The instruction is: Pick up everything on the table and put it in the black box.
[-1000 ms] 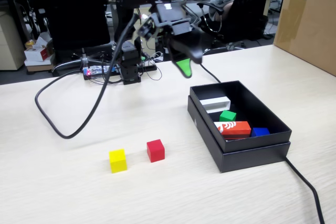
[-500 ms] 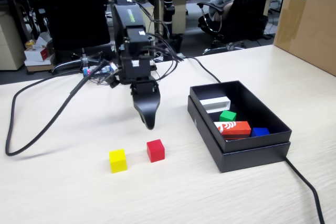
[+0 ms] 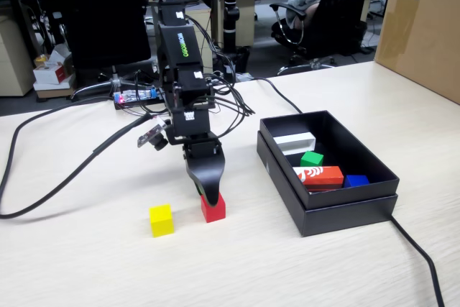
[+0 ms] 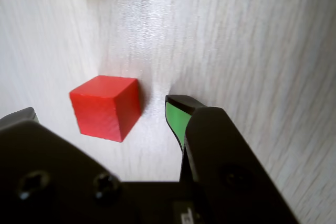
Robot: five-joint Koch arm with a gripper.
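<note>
— Where are you and the cubes?
— My fingers [image 4: 100, 111] are spread and low over the counter [image 3: 86, 264], straddling the red cube [image 4: 106, 107] — not pinching it; the green-padded finger [image 4: 176, 119] stands just beside it, a gap between.
— The rest?
— Yellow cube [image 3: 161, 220] sits on the counter beside the red one, apart. Green cube [image 3: 311, 158] lies inside the black box [image 3: 338, 210] — next to an orange-red block [image 3: 320, 175] and a blue block [image 3: 356, 180].
</note>
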